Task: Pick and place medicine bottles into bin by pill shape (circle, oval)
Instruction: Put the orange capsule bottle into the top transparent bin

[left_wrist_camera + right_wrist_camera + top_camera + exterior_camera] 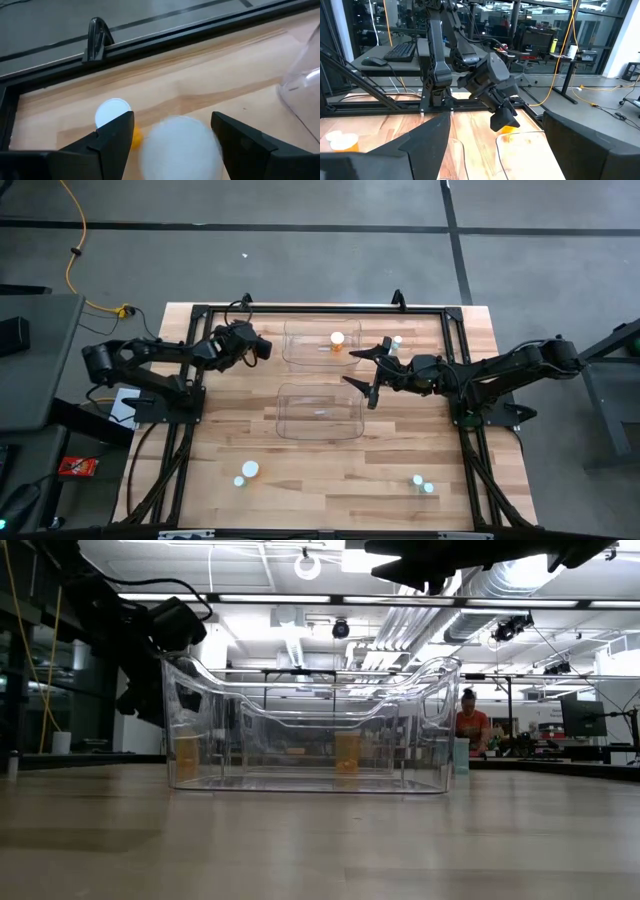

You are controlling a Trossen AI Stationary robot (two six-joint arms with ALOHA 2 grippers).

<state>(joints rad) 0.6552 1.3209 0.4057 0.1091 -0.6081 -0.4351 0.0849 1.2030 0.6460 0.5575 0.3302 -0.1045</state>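
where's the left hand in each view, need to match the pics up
High view: left hand sits left of centre, by the far clear bin's left wall.
Low view: it is the dark shape at upper left, above the bin's left wall.
Left wrist view: it runs along the bottom edge.
Right wrist view: it is at the centre, pointing down and to the right.
Shared landmark: the clear bin beside it.
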